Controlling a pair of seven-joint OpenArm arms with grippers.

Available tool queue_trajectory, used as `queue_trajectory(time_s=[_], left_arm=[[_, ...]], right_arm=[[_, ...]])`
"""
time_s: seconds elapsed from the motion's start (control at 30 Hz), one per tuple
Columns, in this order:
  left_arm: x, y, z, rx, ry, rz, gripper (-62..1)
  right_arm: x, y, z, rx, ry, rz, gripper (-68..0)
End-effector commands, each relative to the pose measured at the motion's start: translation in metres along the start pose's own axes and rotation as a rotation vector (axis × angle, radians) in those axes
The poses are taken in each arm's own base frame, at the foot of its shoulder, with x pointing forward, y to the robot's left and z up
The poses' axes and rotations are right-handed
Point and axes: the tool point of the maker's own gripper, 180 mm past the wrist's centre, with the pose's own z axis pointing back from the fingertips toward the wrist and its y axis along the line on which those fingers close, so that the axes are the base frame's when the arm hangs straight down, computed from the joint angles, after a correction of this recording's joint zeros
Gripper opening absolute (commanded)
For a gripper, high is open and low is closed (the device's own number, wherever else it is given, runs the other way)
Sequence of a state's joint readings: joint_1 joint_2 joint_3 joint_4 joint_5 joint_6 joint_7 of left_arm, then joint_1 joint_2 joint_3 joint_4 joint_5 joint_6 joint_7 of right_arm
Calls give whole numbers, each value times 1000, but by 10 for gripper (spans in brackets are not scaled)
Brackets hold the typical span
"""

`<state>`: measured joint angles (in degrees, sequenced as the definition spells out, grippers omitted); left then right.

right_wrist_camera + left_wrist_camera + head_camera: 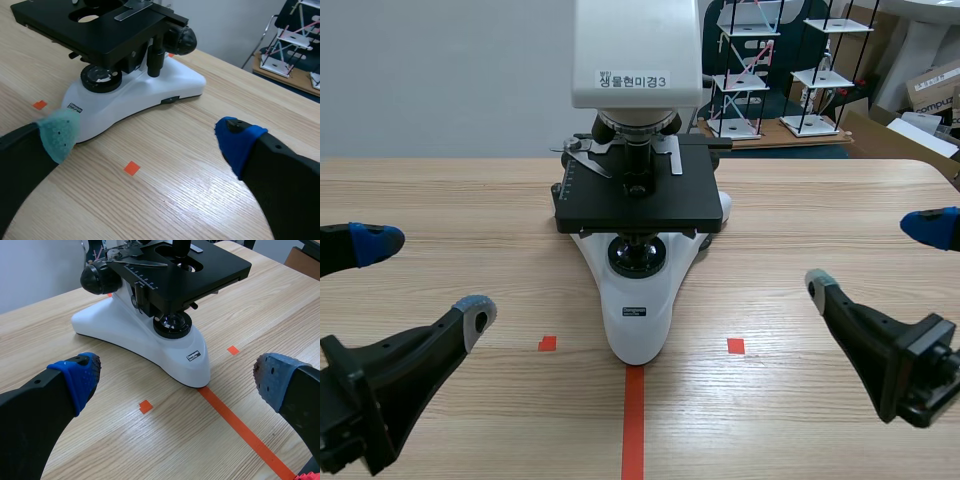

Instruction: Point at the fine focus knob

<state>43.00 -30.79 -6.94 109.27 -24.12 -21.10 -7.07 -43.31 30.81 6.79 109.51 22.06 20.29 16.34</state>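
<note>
Blue and grey dotted pads (375,243) of left gripper (425,280): spread wide, nothing held, low over the near left of the wooden table (460,200). Grey-green and blue pads (60,135) of right gripper (873,257): also spread wide, nothing held, low over the near right. Both well apart from the microscope (638,310), touching no part of it. Between the two, at table centre: white microscope, rounded front of base toward the robot, at the far end of an orange-red tape line (633,420); small tape squares (547,343) on either side of that front. Above base: round lens housing (638,257), black stage (635,205) with metal clips, white head (636,50) with printed label. Fine focus knob (97,277): black, on the side of the stand, behind and below the stage, far from both grippers; fine part not told from coarse. Matching black knob (182,39) on the opposite side. Beyond the table: rack of rod-and-plate models (760,60), cardboard boxes (932,85).
</note>
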Motion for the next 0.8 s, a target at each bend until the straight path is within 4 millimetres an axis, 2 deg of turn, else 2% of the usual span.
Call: queue_trajectory(time_s=[0.0, 0.13, 0.17, 0.33, 0.6, 0.77], left_arm=[[10, -2, -1, -3, -37, 5, 14], [10, -1, -1, -2, -38, 6, 14], [10, -1, -1, -2, -38, 6, 14], [10, -1, -1, -2, -38, 6, 14], [10, -1, -1, -2, -38, 6, 14], [10, -2, -1, -2, -37, 6, 14]], right_arm=[[11, -9, -4, -32, -36, 24, -223], [6, -20, -6, -80, -1, 86, -636], [5, -25, -7, -104, 7, 94, -679], [4, -51, -10, -195, -3, 128, -674], [-14, -93, -21, -264, 16, 168, -676], [-22, -113, -33, -238, -5, 143, -676]])
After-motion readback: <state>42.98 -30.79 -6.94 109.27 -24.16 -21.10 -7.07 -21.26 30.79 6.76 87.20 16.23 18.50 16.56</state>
